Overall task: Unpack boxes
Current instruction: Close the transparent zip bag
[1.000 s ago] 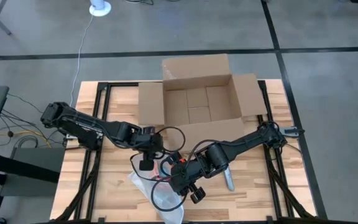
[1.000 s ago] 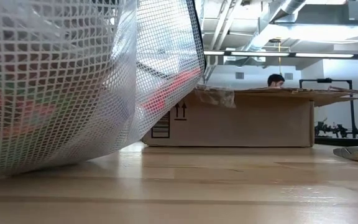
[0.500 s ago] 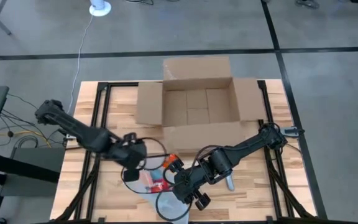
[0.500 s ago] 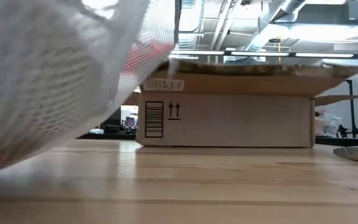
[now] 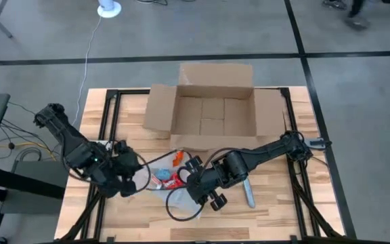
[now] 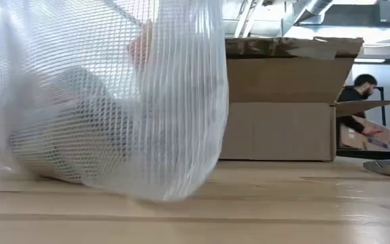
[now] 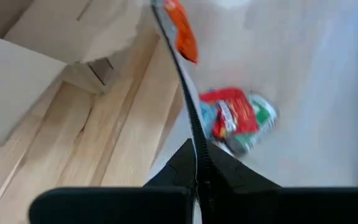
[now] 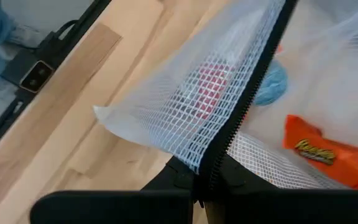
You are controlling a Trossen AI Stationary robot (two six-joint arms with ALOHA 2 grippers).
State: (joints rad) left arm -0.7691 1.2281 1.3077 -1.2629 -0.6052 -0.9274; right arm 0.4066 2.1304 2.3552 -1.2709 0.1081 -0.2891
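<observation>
Both claws, left claw (image 5: 133,177) and right claw (image 5: 193,181), pinch mesh bag (image 5: 164,177); open box (image 5: 212,108) beyond them.

I have both arms reaching in low over the table's near half. My left gripper (image 5: 135,177) is pinched tight on a dark zipper strip (image 7: 185,99). My right gripper (image 5: 189,183) is clamped on that zipper strip too, some way from the left.

Matt brown corrugated cardboard box (image 5: 212,102), pale smooth wooden table (image 5: 276,210) – translucent mesh-reinforced plastic bag (image 6: 107,95), glossy wrappers inside.
</observation>
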